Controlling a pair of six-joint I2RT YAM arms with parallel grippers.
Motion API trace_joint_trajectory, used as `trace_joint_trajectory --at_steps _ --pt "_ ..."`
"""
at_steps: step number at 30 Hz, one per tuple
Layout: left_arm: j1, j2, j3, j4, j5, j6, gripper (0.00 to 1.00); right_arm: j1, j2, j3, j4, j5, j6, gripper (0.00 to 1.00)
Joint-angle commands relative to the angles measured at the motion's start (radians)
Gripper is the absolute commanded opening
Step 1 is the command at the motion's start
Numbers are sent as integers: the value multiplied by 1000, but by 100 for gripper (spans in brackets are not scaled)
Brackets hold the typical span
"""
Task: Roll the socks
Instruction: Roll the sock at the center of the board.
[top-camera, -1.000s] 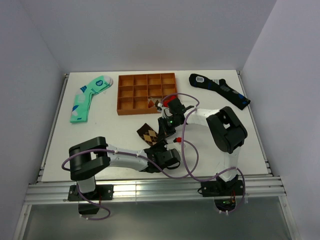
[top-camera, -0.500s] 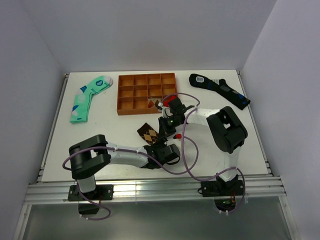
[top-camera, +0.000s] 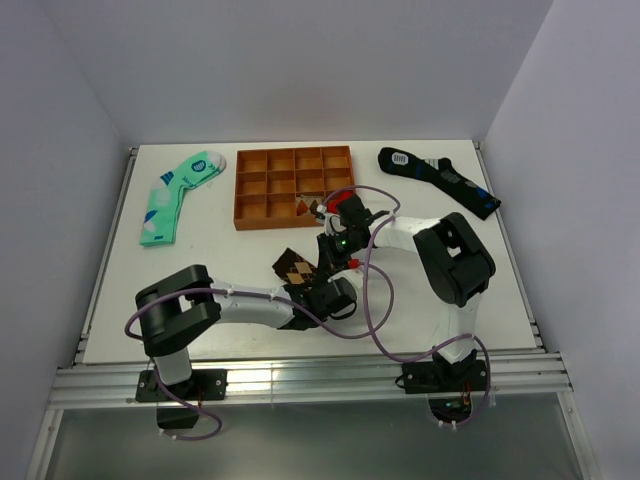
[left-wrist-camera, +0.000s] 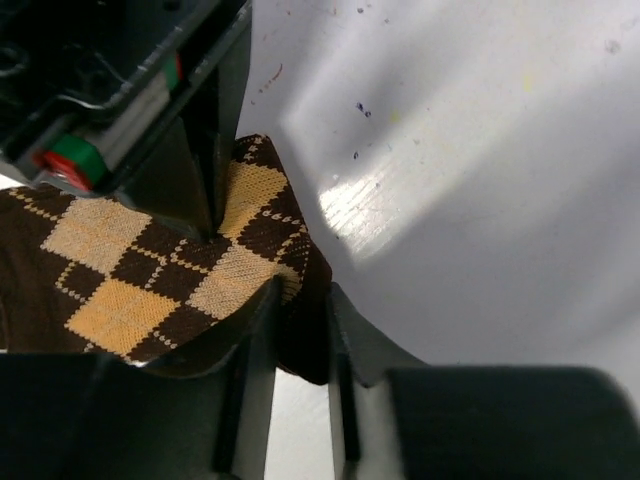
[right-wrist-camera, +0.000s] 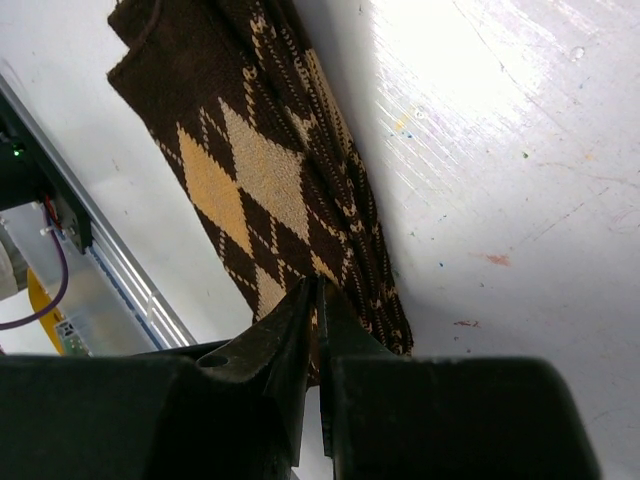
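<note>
The socks (top-camera: 293, 266) lie mid-frame below a wooden tray (top-camera: 238, 190), half hidden by both arms. The left gripper (left-wrist-camera: 298, 305) pinches a folded edge. The right gripper (right-wrist-camera: 316, 295), its fingers pressed together, nips another edge. A green sock (top-camera: 172, 196) lies upper left and a dark sock (top-camera: 440, 180) upper right.

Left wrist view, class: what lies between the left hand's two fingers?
A dark-edged fold of the brown argyle socks sits between the fingers of the left hand, filling the gap; the left wrist view shows it.
</note>
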Motion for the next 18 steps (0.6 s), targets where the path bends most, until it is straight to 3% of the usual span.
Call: trace_joint_trajectory --at_steps 1,12,18 --pt "20 -16 -24 31 102 -56 26 -8 -14 3 7 11 -10 13" --pt "147 -122 -116 131 410 -171 17 -18 -71 -40 80 2 28 14" --pt "221 -148 -149 174 556 -211 16 -32 -164 -100 171 31 86 24"
